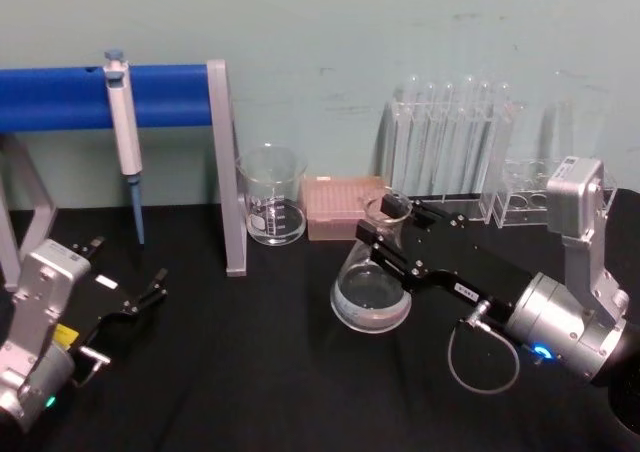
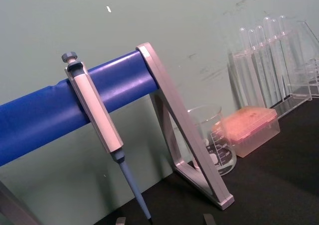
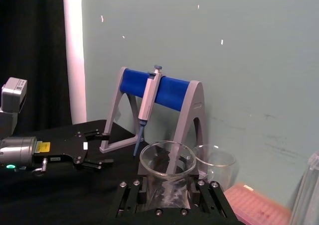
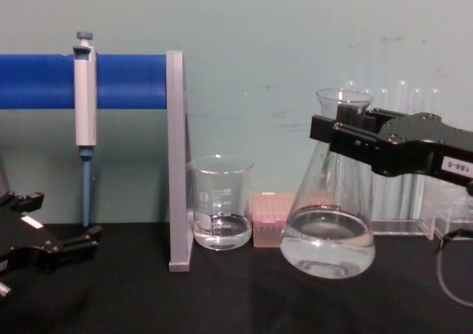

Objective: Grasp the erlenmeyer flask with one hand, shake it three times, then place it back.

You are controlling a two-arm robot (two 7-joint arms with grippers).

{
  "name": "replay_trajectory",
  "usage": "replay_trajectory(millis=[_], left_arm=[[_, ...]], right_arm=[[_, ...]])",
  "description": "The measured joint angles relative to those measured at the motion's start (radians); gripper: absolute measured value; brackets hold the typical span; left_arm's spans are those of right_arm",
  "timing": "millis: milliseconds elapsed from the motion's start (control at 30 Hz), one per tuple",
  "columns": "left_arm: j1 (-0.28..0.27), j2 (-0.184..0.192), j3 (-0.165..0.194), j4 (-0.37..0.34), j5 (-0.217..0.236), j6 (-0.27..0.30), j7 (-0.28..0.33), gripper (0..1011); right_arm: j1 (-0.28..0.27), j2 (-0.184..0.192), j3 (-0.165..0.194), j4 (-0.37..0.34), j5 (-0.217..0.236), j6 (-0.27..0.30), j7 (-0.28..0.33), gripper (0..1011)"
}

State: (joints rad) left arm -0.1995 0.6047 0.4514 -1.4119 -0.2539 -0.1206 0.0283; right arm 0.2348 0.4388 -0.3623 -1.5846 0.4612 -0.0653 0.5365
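1. While the right gripper has its jaws clenched on the neck of the erlenmeyer flask, just under the flared rim, you can treat the grasp as made. The wide body hangs below the jaws with a slight tilt, and clear liquid is pooled in the base.
2. You cannot tell for certain whether the base touches the black surface or sits just clear of it, so judge that before you start a shake.
3. Expect stiff, smooth, fragile glass. The liquid puts the weight low, far from the jaws, so it will probably slosh and tug at the neck on each reversal. The neck is the sensible hold, since the flared rim above the jaws should stop the flask slipping down.
4. Mind what lies close by. The beaker and the pink tip box sit just beyond the jaw tips, and the rack of test tubes stands behind the jaws. A wide swing risks glass hitting glass.
5. The left gripper rests well apart from the jaws, in front of the blue pipette stand. Its own jaws are spread and hold nothing.
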Motion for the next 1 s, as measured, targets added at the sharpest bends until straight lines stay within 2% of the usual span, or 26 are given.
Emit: replay_trajectory(millis=[467,1000], left_arm=[[0.000,0.000,0.000,0.000,0.000,0.000,0.000,1001],[0.000,0.000,0.000,0.000,0.000,0.000,0.000,1001]], right_arm=[[0.015,0.006,-0.017,0.015,0.019,-0.007,-0.008,465],[0.053,-0.001,-0.030,0.085,0.039,-0.038,0.017,465]])
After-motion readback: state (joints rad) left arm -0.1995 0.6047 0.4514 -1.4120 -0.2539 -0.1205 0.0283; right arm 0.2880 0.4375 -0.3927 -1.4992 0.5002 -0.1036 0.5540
